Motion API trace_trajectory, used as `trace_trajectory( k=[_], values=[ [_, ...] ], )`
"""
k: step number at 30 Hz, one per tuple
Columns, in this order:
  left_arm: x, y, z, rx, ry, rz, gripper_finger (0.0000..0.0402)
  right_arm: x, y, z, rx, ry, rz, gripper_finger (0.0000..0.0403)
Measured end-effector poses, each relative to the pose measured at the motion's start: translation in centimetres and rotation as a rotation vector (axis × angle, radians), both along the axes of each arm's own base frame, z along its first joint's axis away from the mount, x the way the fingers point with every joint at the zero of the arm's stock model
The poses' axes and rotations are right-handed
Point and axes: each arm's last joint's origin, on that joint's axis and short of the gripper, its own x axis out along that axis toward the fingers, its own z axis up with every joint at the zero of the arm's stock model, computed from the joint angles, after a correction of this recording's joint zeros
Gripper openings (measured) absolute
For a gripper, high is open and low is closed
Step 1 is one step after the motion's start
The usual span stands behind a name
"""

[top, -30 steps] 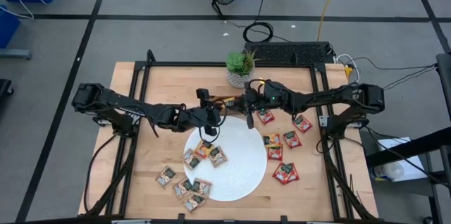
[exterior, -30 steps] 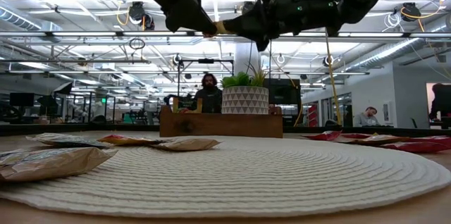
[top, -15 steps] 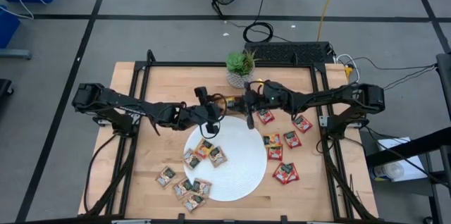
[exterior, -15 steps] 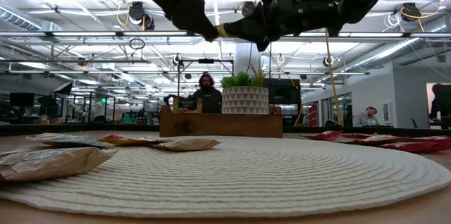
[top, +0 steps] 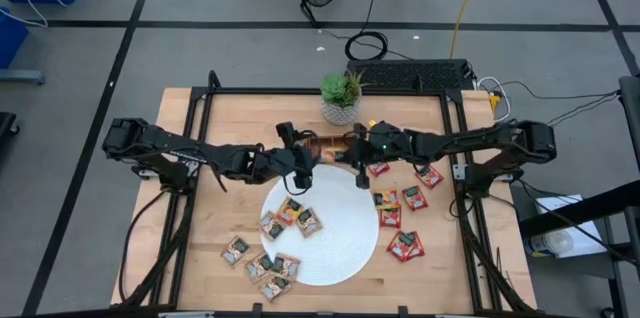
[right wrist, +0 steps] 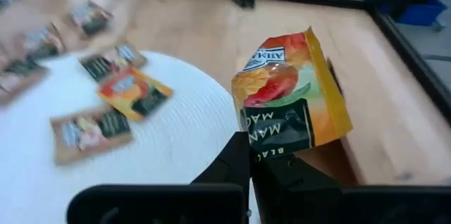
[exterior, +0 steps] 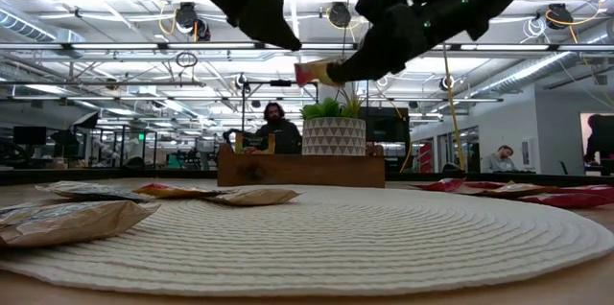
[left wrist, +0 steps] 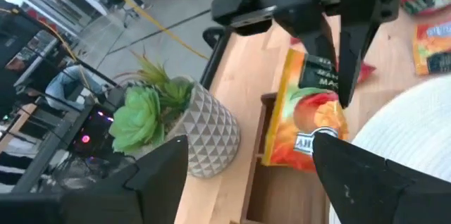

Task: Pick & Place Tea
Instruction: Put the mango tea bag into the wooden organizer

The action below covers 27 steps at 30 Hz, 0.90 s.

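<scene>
The right gripper [right wrist: 250, 155] pinches an orange mango tea sachet [right wrist: 290, 97] at centre frame. The left gripper [left wrist: 239, 164] stands spread and empty. Many sachets [top: 405, 198] remain loose, so most of the job looks undone.

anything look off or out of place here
Nothing is spilled or damaged. One orange tea sachet hangs in the air, pinched by the right end effector over the wooden tray, while the left end effector is open beside it.

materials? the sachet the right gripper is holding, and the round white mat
Orange sachet, held in the right gripper: looks like printed foil or plastic film, glossy, edges crinkled. White mat: seems woven cord or fibre, matte, coiled in concentric ridges; could be cotton or paper.
</scene>
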Motion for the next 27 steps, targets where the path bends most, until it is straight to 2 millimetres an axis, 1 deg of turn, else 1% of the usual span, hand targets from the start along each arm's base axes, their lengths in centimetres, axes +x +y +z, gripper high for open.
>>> trace_trajectory(
  k=[3,5,7,10,13,15,18,20,22,25,27],
  values=[
    [0.2,0.0,0.2,-0.032,-0.036,-0.014,0.0299,-0.3,0.7,0.5,-0.036,0.064,0.042,0.0],
    [0.3,0.5,0.3,-0.1,-0.078,-0.032,0.0295,0.0,1.2,1.3,-0.057,0.073,0.076,0.0],
    [0.5,1.3,0.3,-0.217,-0.109,-0.078,0.0289,0.2,1.8,1.9,-0.074,0.108,0.11,0.0],
    [0.7,2.9,0.2,-0.439,-0.127,-0.197,0.0279,0.5,2.6,2.5,-0.103,0.173,0.162,0.0],
    [0.7,4.4,0.7,-0.642,-0.125,-0.284,0.0269,0.4,3.3,2.9,-0.132,0.223,0.212,0.0],
    [0.7,5.2,1.2,-0.73,-0.124,-0.325,0.0263,0.4,3.8,2.9,-0.154,0.228,0.243,0.0],
    [0.8,5.8,2.1,-0.837,-0.131,-0.425,0.0257,0.4,4.3,2.9,-0.164,0.23,0.267,0.0],
    [0.9,5.9,2.8,-0.899,-0.132,-0.516,0.0255,0.4,4.5,2.9,-0.166,0.225,0.272,0.0],
    [1.2,5.9,3.3,-0.936,-0.13,-0.562,0.0256,0.4,4.6,2.9,-0.166,0.221,0.275,0.0],
    [1.5,5.6,3.5,-0.941,-0.116,-0.555,0.0257,0.5,4.6,3.0,-0.167,0.215,0.275,0.0],
    [2.1,5.5,3.5,-0.92,-0.113,-0.548,0.0257,0.6,4.6,2.8,-0.167,0.217,0.275,0.0]
  ],
)
